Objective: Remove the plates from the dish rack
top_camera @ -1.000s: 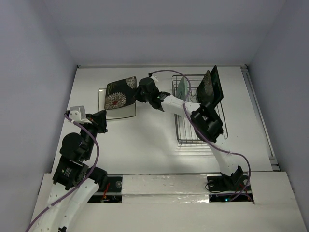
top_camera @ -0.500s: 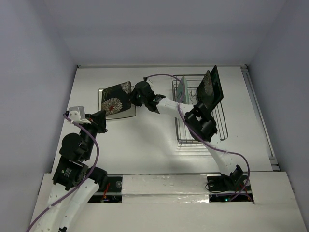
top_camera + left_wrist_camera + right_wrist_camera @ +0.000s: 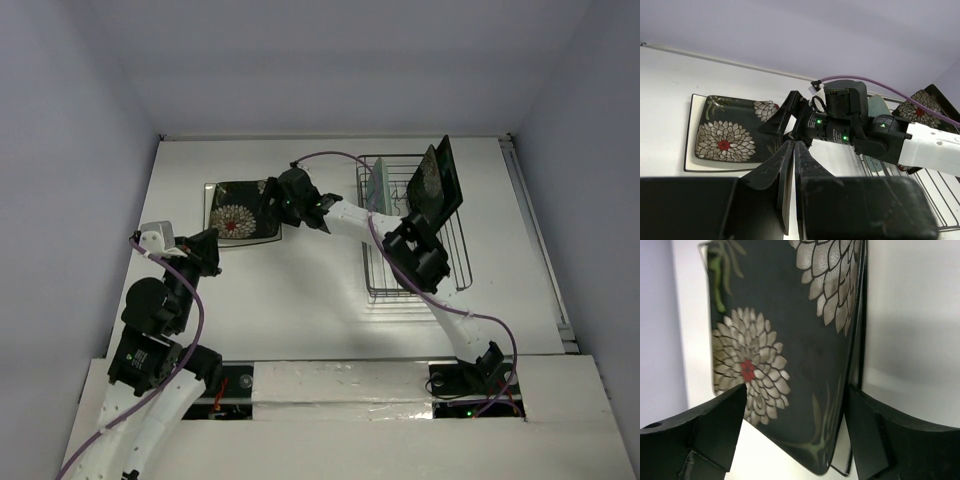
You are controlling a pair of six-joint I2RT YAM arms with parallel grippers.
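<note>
A black square plate with white-and-red flowers [image 3: 238, 210] lies flat on a white square plate [image 3: 210, 200] at the table's far left. My right gripper [image 3: 269, 204] is open, its jaws astride that black plate's [image 3: 785, 340] right edge, one finger [image 3: 715, 425] over the flowered face and the other outside the rim. The dish rack [image 3: 420, 285] stands at the right. It holds a second black flowered plate [image 3: 437, 180] upright and a pale teal plate [image 3: 377, 185]. My left gripper [image 3: 207, 250] is shut and empty, hovering just in front of the stacked plates [image 3: 732, 134].
The right arm [image 3: 350, 215] stretches from the rack across to the stack. A purple cable [image 3: 335, 156] arcs above it. Side walls close in the table on the left, back and right.
The right gripper lowered the black flowered plate from a tilt to flat on the white plate, then opened its jaws. The left arm barely moved.
</note>
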